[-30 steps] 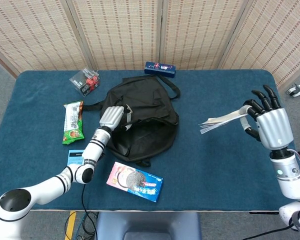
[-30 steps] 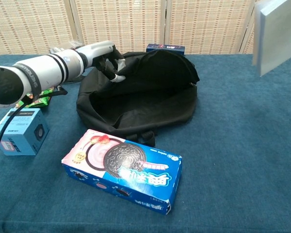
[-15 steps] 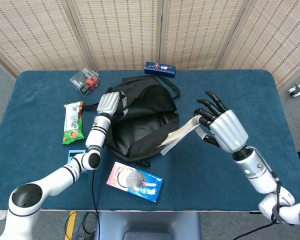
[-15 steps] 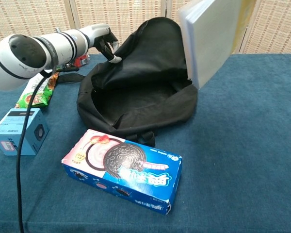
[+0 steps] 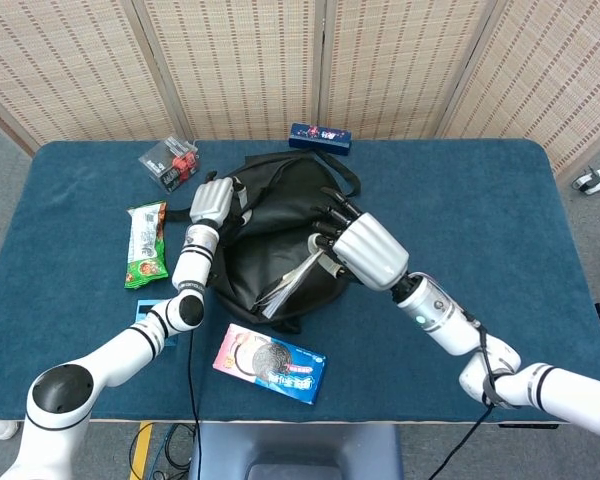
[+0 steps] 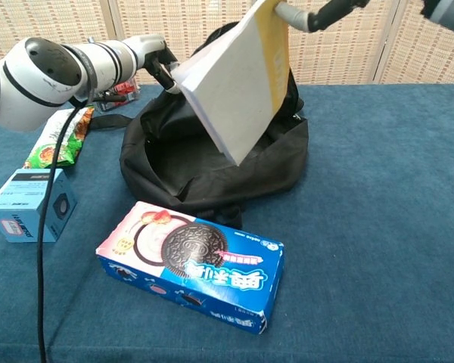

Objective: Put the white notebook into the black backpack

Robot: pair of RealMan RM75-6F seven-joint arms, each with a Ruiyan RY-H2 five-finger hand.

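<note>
1. Since the earlier frames, the white notebook [image 5: 292, 282] has been carried from the right side of the table [image 5: 460, 190] to a spot over the mouth of the black backpack [image 5: 280, 225], and the bag's upper flap has been lifted higher.
2. The notebook is gripped at its upper end by the right hand [image 5: 360, 245] and is tilted, its lower corner pointed into the opening (contact with the bag cannot be told).
3. The rim of the backpack is pinched by the left hand [image 5: 212, 203] and held up.
4. A cookie box [image 6: 193, 265] is seen lying in front of the backpack, with a small blue box [image 6: 30, 206] to its left.
</note>
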